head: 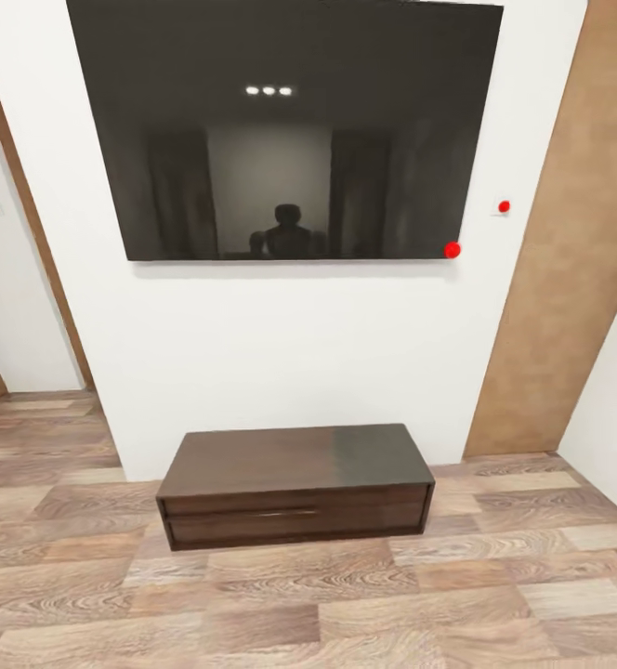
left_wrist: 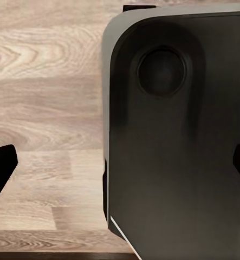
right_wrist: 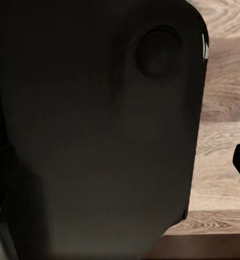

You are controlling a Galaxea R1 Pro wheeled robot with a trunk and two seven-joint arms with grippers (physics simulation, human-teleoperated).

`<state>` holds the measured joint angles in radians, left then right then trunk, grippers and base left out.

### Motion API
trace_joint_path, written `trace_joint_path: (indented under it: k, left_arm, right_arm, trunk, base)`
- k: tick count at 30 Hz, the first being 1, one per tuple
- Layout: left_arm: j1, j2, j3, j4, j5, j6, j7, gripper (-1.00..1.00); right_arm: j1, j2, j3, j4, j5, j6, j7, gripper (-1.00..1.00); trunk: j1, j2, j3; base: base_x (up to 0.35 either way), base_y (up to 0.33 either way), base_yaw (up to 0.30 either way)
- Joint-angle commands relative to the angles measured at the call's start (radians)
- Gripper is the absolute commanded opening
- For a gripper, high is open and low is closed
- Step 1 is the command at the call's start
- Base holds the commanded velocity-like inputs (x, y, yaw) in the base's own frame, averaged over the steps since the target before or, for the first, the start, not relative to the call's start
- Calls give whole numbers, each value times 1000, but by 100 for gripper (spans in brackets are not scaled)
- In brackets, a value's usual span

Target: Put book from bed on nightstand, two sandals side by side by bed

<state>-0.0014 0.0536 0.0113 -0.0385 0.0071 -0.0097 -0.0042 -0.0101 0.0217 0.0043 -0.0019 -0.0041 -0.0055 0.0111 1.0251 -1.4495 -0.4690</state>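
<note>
Filling the lower frame of the head view, a wood-plank floor [head: 299, 604] runs up to a long low dark-brown bench [head: 295, 483] at centre, set against a white wall [head: 281, 353]; above it, in the upper half, hangs a large black screen [head: 285, 130] reflecting three ceiling lights. Each wrist view looks down at a dark rounded robot panel [left_wrist: 179, 135] over floorboards; black fingertips [left_wrist: 0, 168] sit at opposite frame edges, so the left gripper stands apart; the right gripper's state I cannot tell.

Dark wall-mounted screen [head: 285, 130] above a low brown cabinet [head: 295, 485]; wood-plank floor [head: 299, 604].
</note>
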Motion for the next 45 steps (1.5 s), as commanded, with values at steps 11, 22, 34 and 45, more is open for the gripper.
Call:
trace_joint_path:
  k: [11,22,34,45]
  left_arm:
    - [0,-1,1,-1,2,-1,0,100]
    - [0,-1,1,-1,1,-1,0,100]
    - [0,-1,1,-1,2,-1,1,100]
    - [0,-1,1,-1,2,-1,1,100]
  right_arm:
    - [-1,0,-1,0,-1,-1,1,100]
    - [-1,0,-1,0,-2,-1,3,100]
    - [-1,1,-1,0,-2,-1,3,100]
    - [-1,1,-2,0,-2,-1,3,100]
  trunk:
    - [0,-1,-1]
    - [0,-1,-1]
    - [0,-1,-1]
    - [0,-1,-1]
  base:
    - [-11,307,-233]
    - [-1,296,-237]
    - [0,240,-238]
    - [0,138,-238]
